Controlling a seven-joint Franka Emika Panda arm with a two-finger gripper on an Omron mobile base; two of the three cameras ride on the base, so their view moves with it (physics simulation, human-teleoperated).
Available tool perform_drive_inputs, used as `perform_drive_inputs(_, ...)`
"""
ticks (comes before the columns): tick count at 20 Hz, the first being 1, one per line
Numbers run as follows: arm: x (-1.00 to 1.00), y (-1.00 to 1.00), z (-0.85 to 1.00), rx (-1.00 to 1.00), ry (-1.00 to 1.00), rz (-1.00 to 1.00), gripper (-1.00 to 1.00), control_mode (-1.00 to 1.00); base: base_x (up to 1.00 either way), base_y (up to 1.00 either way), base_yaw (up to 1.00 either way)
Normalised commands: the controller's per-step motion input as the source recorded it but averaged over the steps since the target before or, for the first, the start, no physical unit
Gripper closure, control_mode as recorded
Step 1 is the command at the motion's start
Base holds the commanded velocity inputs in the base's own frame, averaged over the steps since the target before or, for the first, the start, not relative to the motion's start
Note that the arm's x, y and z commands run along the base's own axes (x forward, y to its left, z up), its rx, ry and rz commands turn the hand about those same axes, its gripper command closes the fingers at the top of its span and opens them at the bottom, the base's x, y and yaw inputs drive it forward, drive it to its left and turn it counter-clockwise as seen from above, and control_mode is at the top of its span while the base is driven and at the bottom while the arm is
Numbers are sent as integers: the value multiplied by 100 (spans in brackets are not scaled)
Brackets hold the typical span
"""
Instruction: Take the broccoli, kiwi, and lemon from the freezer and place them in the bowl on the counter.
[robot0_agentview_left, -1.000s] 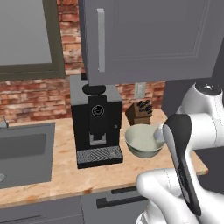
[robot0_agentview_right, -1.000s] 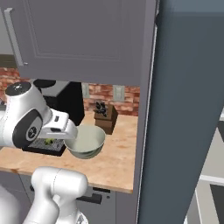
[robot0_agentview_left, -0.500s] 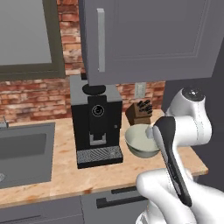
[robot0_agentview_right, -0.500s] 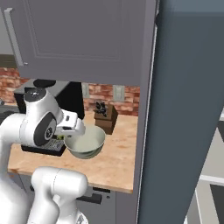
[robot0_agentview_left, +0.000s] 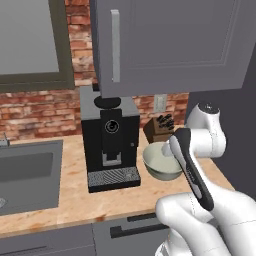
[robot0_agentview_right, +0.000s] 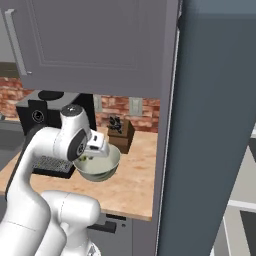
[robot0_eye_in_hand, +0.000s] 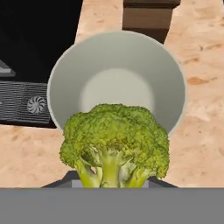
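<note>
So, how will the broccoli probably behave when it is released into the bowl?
The broccoli looks bumpy and irregular, so it will probably tumble a little rather than roll far. It seems light for its size, so the bowl should hardly shift. Its curved walls will likely guide the floret toward the middle.

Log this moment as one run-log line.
gripper: shut on bumpy yellow-green broccoli | position: above wide pale grey-green bowl | bowl: empty | next: release
</note>
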Motion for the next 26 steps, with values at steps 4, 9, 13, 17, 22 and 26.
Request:
perform_drive_inputs(4, 8, 0, -77, 1, 7, 0, 100, -100, 0, 0, 0)
perform_drive_inputs(9, 15, 3, -33, 0, 0, 0, 100, -100, 0, 0, 0)
perform_drive_inputs(13, 14, 0, -11, 0, 0, 0, 100, -100, 0, 0, 0)
perform_drive_inputs(17, 26, 0, -5, 0, 0, 0, 100, -100, 0, 0, 0)
perform_drive_inputs(22, 33, 1, -5, 0, 0, 0, 100, -100, 0, 0, 0)
perform_drive_inputs(26, 41, 1, -21, 0, 0, 0, 100, -100, 0, 0, 0)
